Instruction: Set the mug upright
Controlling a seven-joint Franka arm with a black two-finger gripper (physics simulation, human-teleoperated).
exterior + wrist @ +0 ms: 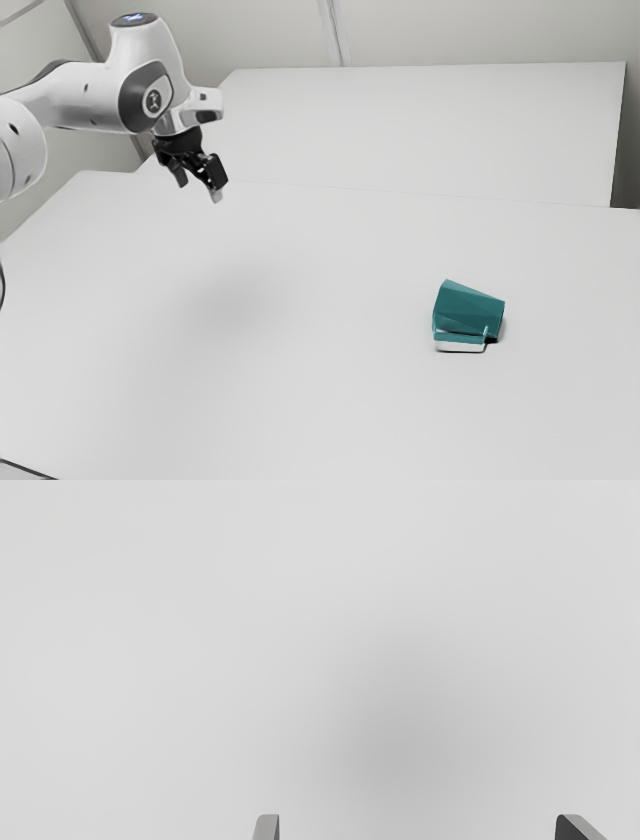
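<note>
Black pincer [198, 190], one, two-fingered, on a white arm [150, 85]. Fingers [267, 828] well apart, nothing held between them. Carried above the surface, tips slanting downward; presumably spread so as to straddle something on arrival, and kept high so the approach can be made from above.

Surface [300, 410], one, pale and plain. It bears the weight of the task's piece and would serve as the floor for its righting. Soft shadow below the arm, in keeping with the raised position.

Mug [467, 308], one, teal, faceted. Lies on its side on the surface, well apart from the pincer, toward the exterior view's right. Wider end toward that view's left; which end is the mouth cannot be told with certainty. Handle [458, 337] low against the surface, likely acting as a prop against rolling.

Condition of task: righting not begun, by the look of it. The next move calls for travel to the mug, then a hold that leaves room to swing it onto its base. Risk: a grip on the smooth taper may slip, or the handle may catch during the turn.

Wall [480, 30], pale, as backdrop.
</note>
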